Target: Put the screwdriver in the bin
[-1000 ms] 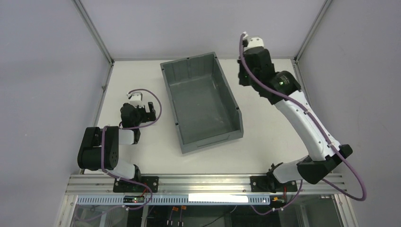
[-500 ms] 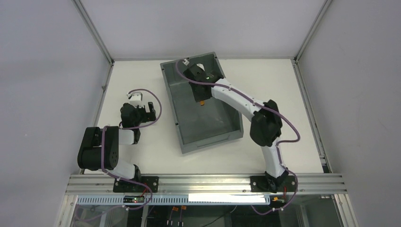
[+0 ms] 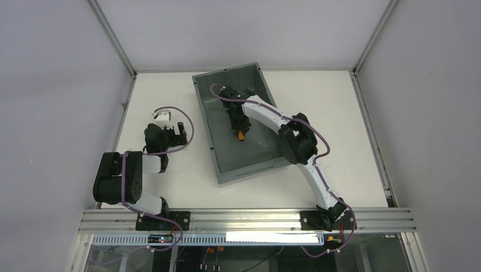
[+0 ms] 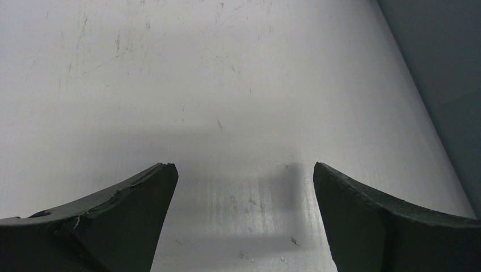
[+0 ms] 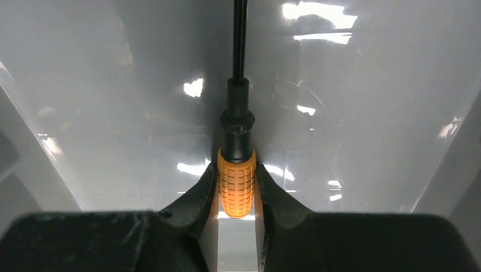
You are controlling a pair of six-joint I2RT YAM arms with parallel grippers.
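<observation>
1. The right jaws are shut tight on the orange handle of the screwdriver (image 5: 236, 190), one finger (image 5: 193, 209) pressed to each side. The thin black shaft juts straight ahead of them, and its tip is cut off by the top edge of the wrist view.
2. Under and ahead of the jaws lies the glossy grey floor of the bin (image 5: 142, 85), with walls rising on either side. The tool is inside the bin but held, not lying in it.
3. The step in hand looks like the release. The next move should need little more than parting the jaws, perhaps after easing lower so the tool does not bounce, then lifting clear of the walls.
4. The overhead view adds what the wrist camera cannot: the right arm (image 3: 266, 113) reaches in over the bin (image 3: 255, 169), and the screwdriver (image 3: 241, 136) is an orange speck near the middle of the floor. Only the wrist view shows the grip itself. Neither view shows whether the tip touches the floor.
5. The left jaws stand wide apart and hold nothing, each finger (image 4: 113, 226) framing bare white counter (image 4: 227, 85). The folded left arm (image 3: 122, 178) sits well apart from the bin, out to the side of the working jaws. The dark grey band at the wrist view's right edge is probably the bin's wall.
</observation>
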